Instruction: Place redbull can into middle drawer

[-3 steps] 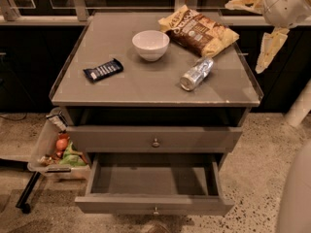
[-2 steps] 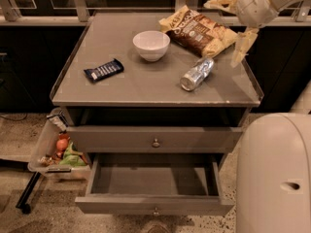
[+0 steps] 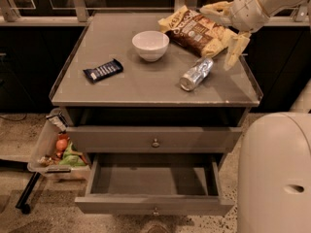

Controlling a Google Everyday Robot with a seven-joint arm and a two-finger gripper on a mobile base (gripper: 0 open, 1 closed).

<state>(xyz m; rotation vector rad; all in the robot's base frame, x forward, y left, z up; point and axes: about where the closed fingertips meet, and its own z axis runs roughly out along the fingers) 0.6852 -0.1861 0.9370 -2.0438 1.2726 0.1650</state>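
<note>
– Over the far right corner of the table (image 3: 141,89), what is your gripper (image 3: 217,37) doing?

– It hangs there with both fingers spread wide and nothing between them. One finger (image 3: 214,8) reaches out level above the chip bag (image 3: 192,30). The other points down near the table's right edge.

– Where do you find the redbull can (image 3: 196,74) from there?

– Just beside the down-pointing finger, to its left and a little nearer the camera. It lies on its side on the table, one round end turned toward the front edge. You can see a narrow gap between can and fingertip, so they are not touching.

– What else sits near your gripper?

– The chip bag lies flat right beneath it. Left of the gripper a white bowl (image 3: 150,45) stands upright. Farther left, toward the front, lies a dark blue candy bar (image 3: 102,70), well apart from the can.

– And the middle drawer (image 3: 116,205)?

– Well below your gripper, on the cabinet's front. It is pulled out, its grey floor showing and a small round knob (image 3: 155,211) on its face. The knobbed upper drawer (image 3: 112,139) above it sits closed. Far left of the gripper and low down, a clear bin (image 3: 43,147) with colourful items hangs beside the cabinet.
</note>
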